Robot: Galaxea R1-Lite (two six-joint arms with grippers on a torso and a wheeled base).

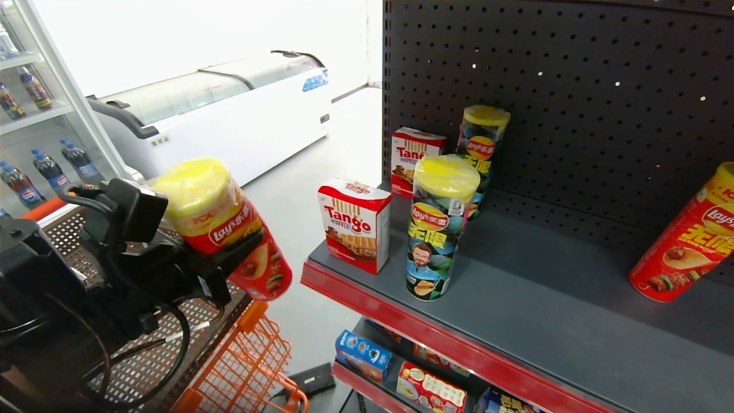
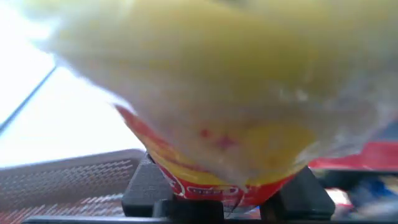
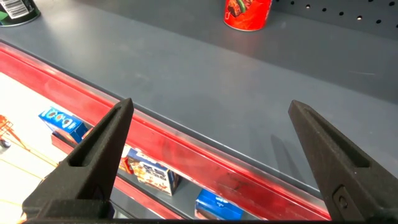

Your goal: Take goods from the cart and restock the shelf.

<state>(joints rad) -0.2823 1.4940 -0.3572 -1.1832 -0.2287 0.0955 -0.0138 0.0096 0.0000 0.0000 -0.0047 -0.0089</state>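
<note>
Showing a grey shelf (image 1: 545, 298) with a black pegboard (image 1: 573, 86) back; a white chest freezer (image 1: 229, 109) stands behind. The left claw (image 1: 226, 261) pinches a red chip can (image 1: 221, 221), yellow-lidded and tilted, above the orange cart (image 1: 246, 361) beside the shelf. The right claw (image 3: 211, 106) is spread over the shelf's front edge. A second red can (image 1: 685, 241) is cut off at the head view's right edge.

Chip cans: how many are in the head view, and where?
4. The held red can is in the left tool; the front dark can and rear dark can stand on the shelf; the second red can is at its right. Others may be hidden.
</note>
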